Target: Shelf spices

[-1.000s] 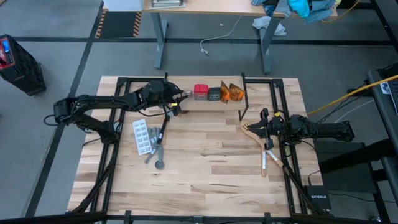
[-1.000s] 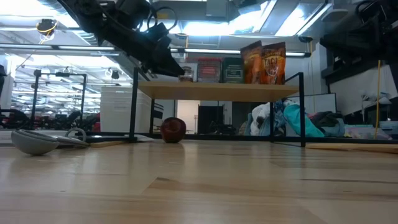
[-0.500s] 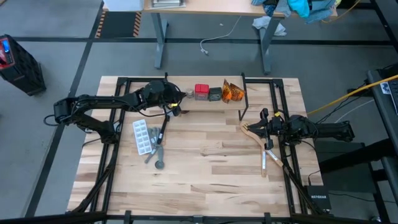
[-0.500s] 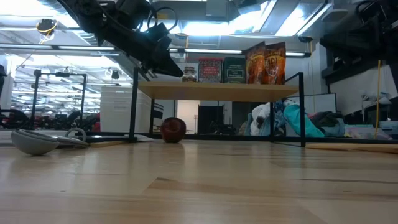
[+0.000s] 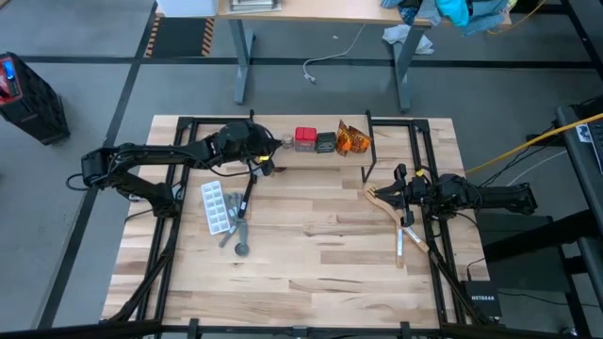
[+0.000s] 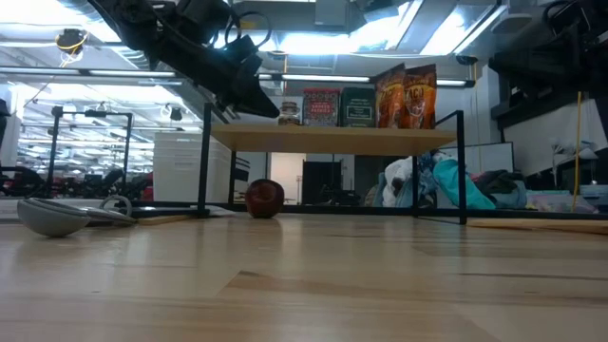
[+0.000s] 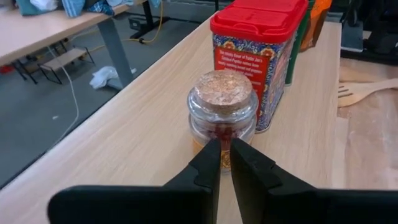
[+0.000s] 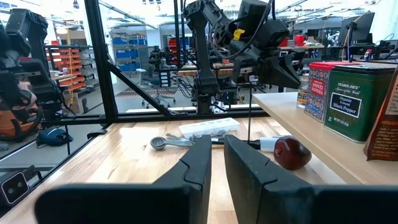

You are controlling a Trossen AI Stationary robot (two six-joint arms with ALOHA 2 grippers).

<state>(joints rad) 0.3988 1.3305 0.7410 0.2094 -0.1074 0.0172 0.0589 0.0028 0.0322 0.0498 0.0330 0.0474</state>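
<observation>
While the small cork-topped jar point(image 7: 222, 111) stands upright on the shelf point(image 7: 130, 134), just beside the red box point(image 7: 266, 46) and possibly touching it, the left gripper point(image 7: 224, 160) sits right in front of the jar with its fingers drawn nearly together, only a thin slit between them, holding nothing; the jar looks set down and let go, so the step in hand is judged to be the retreat from the shelf. To do it well the arm should back straight out along its own line, level with the plank, so that no finger catches the glass and tips it into the red box; only once it is well apart from the row should it lift or swing. Beyond the red box stand the dark green box point(image 6: 356, 106) and the orange packets point(image 6: 405, 96), so the whole set appears shelved; any sideways sweep risks toppling the packets. The right gripper point(image 5: 403, 192) waits over the table point(image 5: 320, 264) near a wooden utensil point(image 5: 386, 202), its fingers close together and empty.
</observation>
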